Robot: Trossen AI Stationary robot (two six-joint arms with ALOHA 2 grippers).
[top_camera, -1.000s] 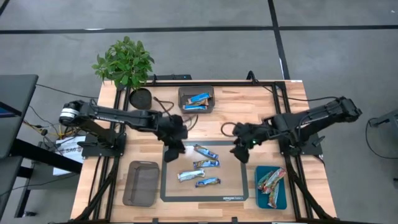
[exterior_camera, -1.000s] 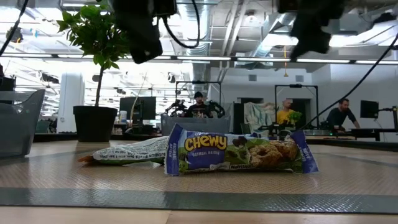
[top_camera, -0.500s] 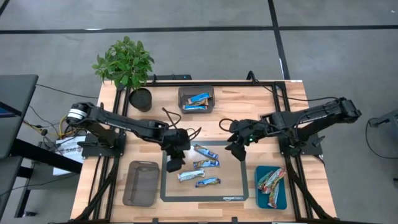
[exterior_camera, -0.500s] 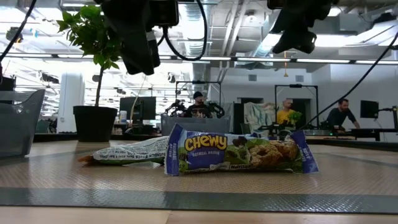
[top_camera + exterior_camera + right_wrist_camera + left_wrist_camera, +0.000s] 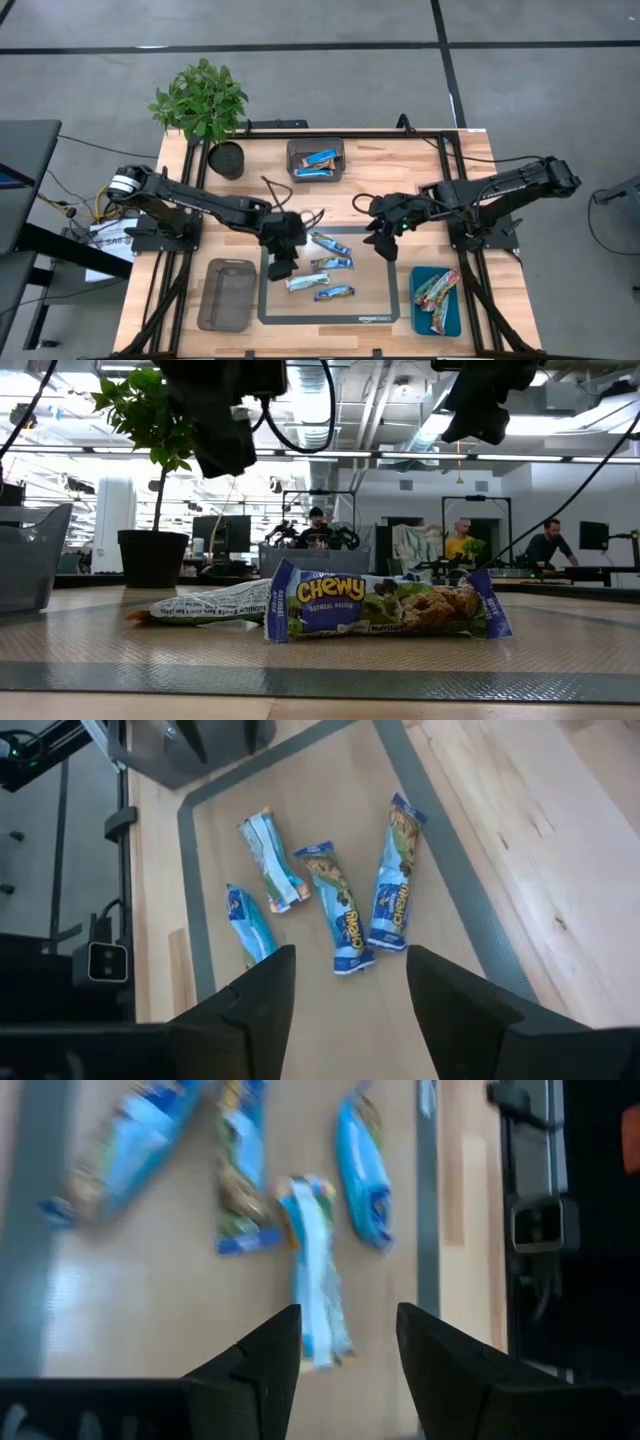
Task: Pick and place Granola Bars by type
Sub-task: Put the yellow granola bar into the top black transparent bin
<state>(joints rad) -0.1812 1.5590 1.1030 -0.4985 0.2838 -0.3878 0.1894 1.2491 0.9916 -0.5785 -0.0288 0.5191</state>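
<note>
The left pincer (image 5: 281,266), fingers spread and empty, is now hovering at the mat's (image 5: 375,316) left edge, having come down from higher up the counter (image 5: 470,150). Four Granola Bars (image 5: 327,266) are lying loose on the mat. The right pincer (image 5: 382,246), likewise wide and empty, is waiting beside them, so a pick looks imminent.

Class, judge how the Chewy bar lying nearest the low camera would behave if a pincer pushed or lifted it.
The Chewy bar rests on its long edge, so it should tip, not roll. Its glossy wrapper may be slippery. Its crimped ends look thin and would probably flex.
</note>
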